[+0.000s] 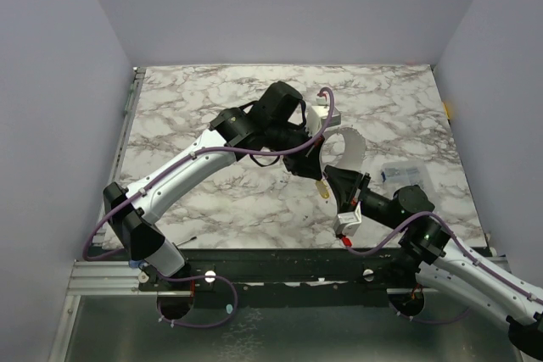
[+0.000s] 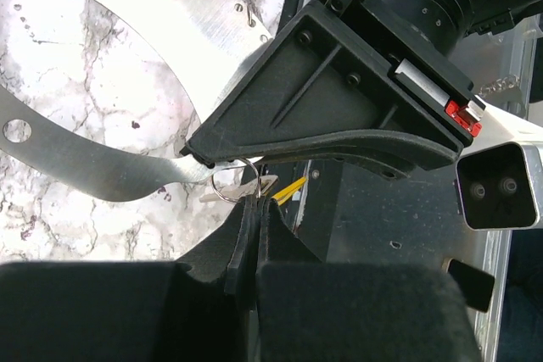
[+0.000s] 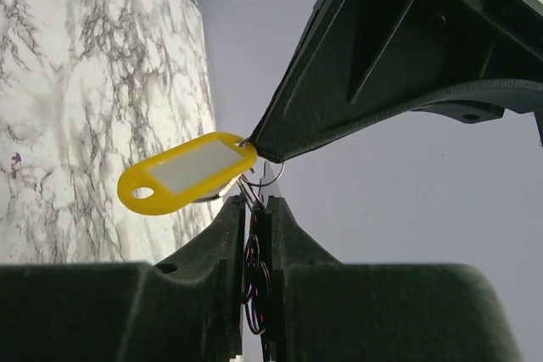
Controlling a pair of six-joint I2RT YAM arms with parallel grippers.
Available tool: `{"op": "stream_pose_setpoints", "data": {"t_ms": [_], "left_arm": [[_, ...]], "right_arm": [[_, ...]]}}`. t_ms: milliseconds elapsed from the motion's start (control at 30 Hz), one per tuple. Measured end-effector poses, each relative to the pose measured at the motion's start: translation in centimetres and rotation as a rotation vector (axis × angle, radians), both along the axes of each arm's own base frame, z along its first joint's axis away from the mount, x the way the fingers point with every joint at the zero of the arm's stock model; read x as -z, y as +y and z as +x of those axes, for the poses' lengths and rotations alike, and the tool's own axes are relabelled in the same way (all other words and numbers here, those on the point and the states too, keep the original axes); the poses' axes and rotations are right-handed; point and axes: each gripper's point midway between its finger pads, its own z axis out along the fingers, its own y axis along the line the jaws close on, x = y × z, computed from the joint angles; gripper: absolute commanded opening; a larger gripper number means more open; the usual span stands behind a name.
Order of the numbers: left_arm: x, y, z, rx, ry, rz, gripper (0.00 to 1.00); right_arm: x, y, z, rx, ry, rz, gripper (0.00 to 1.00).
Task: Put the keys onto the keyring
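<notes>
I hold the keyring (image 2: 215, 186), a small wire split ring with a yellow tag (image 3: 182, 174), up over the middle of the counter (image 1: 195, 108). My left fingers (image 2: 239, 247) are clenched tight and my right fingers (image 3: 229, 235) are pinched nearly together, tip to tip on it. A whitish key (image 2: 260, 184) lies against the ring; whether it is threaded I cannot tell. I judge this the threading step. Next I must work the key's hole round the coil without slipping.
</notes>
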Motion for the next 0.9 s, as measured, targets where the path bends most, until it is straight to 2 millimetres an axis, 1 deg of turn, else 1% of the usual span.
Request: {"op": "stream_pose_setpoints", "data": {"t_ms": [300,633,900], "left_arm": [[0.4,0.4,0.1,-0.02,0.021,0.022,0.0],[1.4,0.6,0.4,-0.042,0.053,0.055,0.0],[1.6,0.6,0.6,-0.048,0.05,0.061,0.0]], "right_arm": [[0.2,-0.1,0.0,0.006,-0.009,-0.008,0.01],[0.4,0.0,0.0,0.004,-0.015,-0.015,0.01],[0.4,0.0,-0.2,0.0,-0.013,-0.012,0.0]]}}
